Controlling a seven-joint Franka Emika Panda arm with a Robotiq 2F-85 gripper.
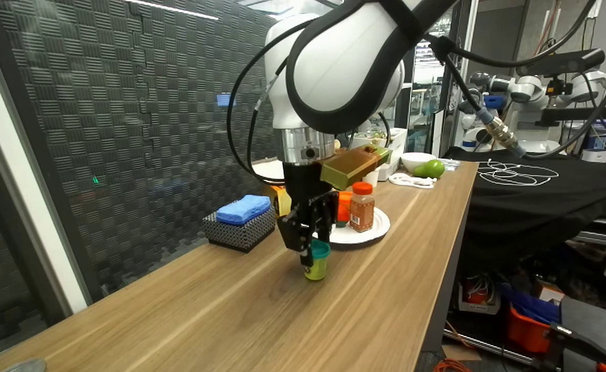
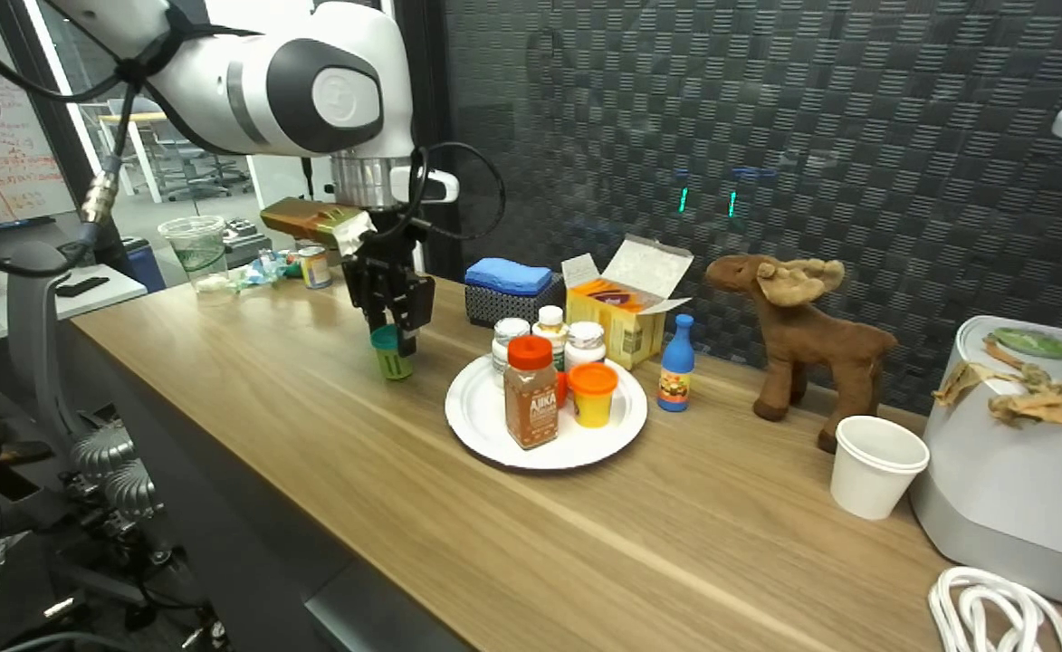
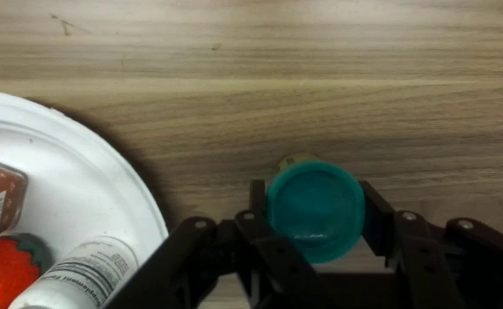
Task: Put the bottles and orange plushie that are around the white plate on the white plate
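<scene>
"gripping the green tub [image 2: 395,365], is it?"

"yes: the claw [image 3: 312,191] is drawn in, its fingers [image 3: 374,216] against either side of the teal lid [image 3: 315,210]."

"where's the tub?"

"upright on the bench [image 2: 721,507], just beside the white plate [image 3: 79,171]."

"and on the plate?"

"the jar [image 2: 531,403] with the orange cap, the orange plushie [image 3: 7,270], a yellow tub [image 2: 593,412], and white bottles [image 2: 550,337], partly hidden. a blue bottle [image 2: 675,371] stands on the bench near the rim."

"how's the arm [image 2: 340,95] holding itself?"

"it reaches across high up, then bends, so the wrist points almost straight down over the tub. a gold-green block [image 1: 352,168] juts from the wrist."

"and the bench?"

"wood-grained, pale brown, a few dark marks in the wrist view. a blue pad [image 1: 246,208] lies on a patterned box [image 1: 241,232] at the back, beside an open yellow box [image 2: 621,330]. a brown moose toy [image 2: 820,349] stands farther along, near paper cups [image 2: 875,466]."

"the room?"

"a dark wall [image 1: 179,103] of ribbed panels behind the bench, black cloth [image 1: 514,217] past its edge, another robot arm [image 1: 524,89] in the background, and a whiteboard [image 2: 5,172] with red writing."
</scene>
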